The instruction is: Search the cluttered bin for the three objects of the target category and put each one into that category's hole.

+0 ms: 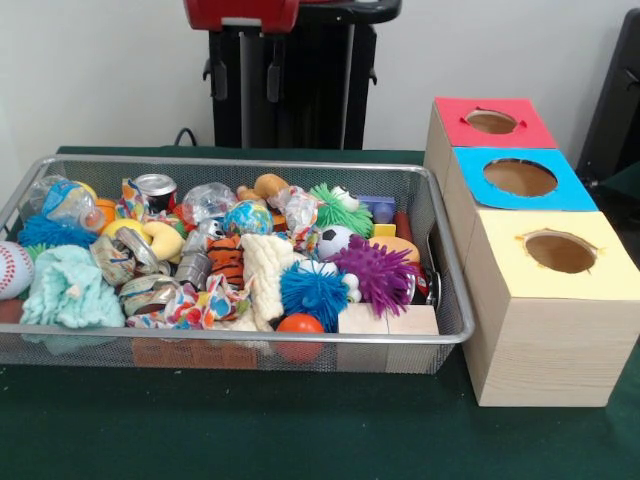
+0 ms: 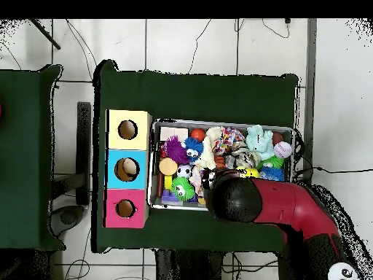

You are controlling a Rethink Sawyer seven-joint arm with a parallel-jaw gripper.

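Note:
A wire mesh bin [image 1: 452, 330] holds several mixed things: purple [image 1: 375, 270], blue [image 1: 313, 292] and green [image 1: 340, 210] spiky balls, a small soccer ball [image 1: 335, 240], a baseball [image 1: 12, 270], a soda can [image 1: 155, 188], crushed cans, a mint cloth [image 1: 70, 290] and wooden blocks [image 1: 385, 320]. Beside the bin stand three boxes, each with a round hole on top: red [image 1: 455, 115], blue [image 1: 480, 190] and yellow [image 1: 520, 275]. My gripper [image 1: 244, 75] hangs high above the bin's far rim, open and holding nothing. In the overhead view the arm's black head [image 2: 237, 198] covers it.
The bin [image 2: 218, 122] and the row of boxes [image 2: 127, 149] sit on a dark green table cover [image 1: 300, 430]. The red arm [image 2: 299, 208] reaches in over the bin's edge. An orange ball [image 1: 300, 324] lies against the bin's front mesh.

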